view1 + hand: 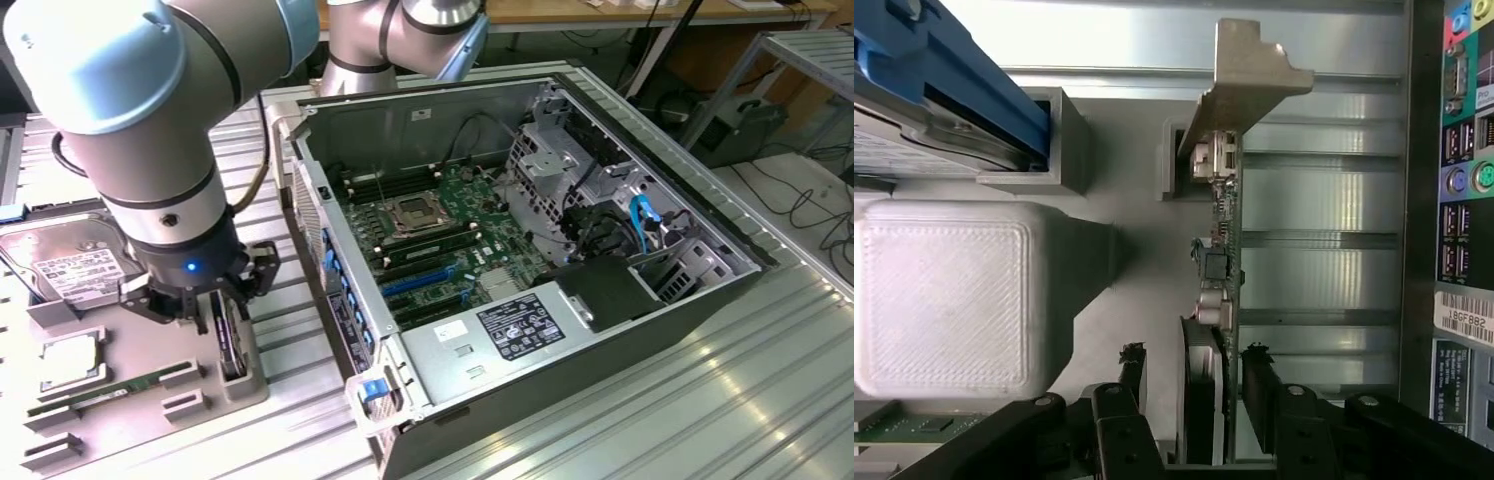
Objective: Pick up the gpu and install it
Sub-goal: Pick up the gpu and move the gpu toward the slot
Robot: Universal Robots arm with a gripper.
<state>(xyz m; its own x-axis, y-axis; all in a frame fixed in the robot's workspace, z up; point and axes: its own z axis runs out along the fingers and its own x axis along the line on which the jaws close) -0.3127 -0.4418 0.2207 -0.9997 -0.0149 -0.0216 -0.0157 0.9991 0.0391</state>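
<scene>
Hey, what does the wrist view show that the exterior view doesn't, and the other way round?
Wrist view adds: the pale metal bracket at the end of the gpu, the small parts along the card's edge, and the coloured ports on the back panel of the computer case.
Exterior view adds: the motherboard inside the open case, and the arm reaching down.
Shared: the gpu standing on edge in the grey holder, with the gripper open, one finger on each side of the card.

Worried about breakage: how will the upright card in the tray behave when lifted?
Probably stiff: the card is a flat board with a metal bracket. Likely tippy, standing on its thin edge. Exposed parts look fragile.
</scene>
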